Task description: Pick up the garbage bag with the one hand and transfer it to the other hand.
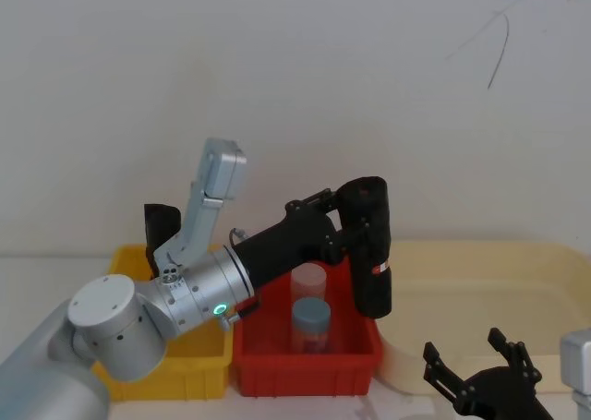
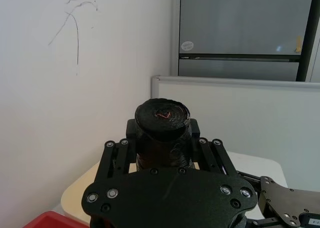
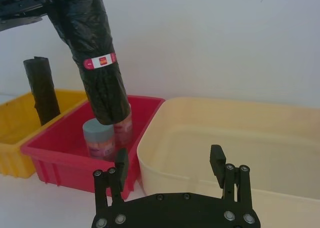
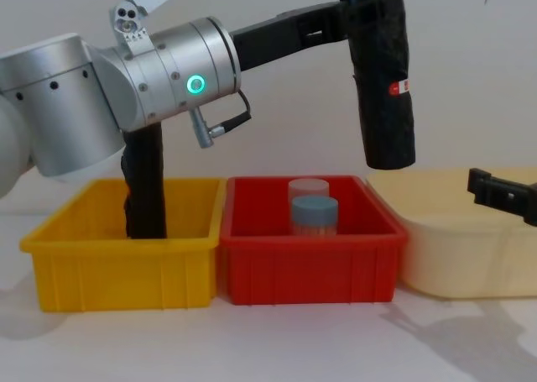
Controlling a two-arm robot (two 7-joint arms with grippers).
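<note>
The garbage bag (image 1: 369, 254), a tall black glossy roll with a red-and-white label (image 3: 100, 61), hangs upright in the air above the right end of the red bin (image 4: 310, 248). My left gripper (image 1: 355, 222), on the arm with the green light, is shut on the roll's upper part; the left wrist view shows the fingers (image 2: 116, 155) clamped either side of the bag (image 2: 162, 120). My right gripper (image 1: 476, 355) stands open and empty, low at the right by the cream tub (image 3: 225, 138), below and to the right of the bag (image 4: 382, 80).
A slimmer plain black roll (image 4: 144, 189) stands in the yellow bin (image 4: 126, 256) at the left. Two capped jars (image 4: 313, 214) sit in the red bin beneath the hanging bag. A white wall is close behind the bins.
</note>
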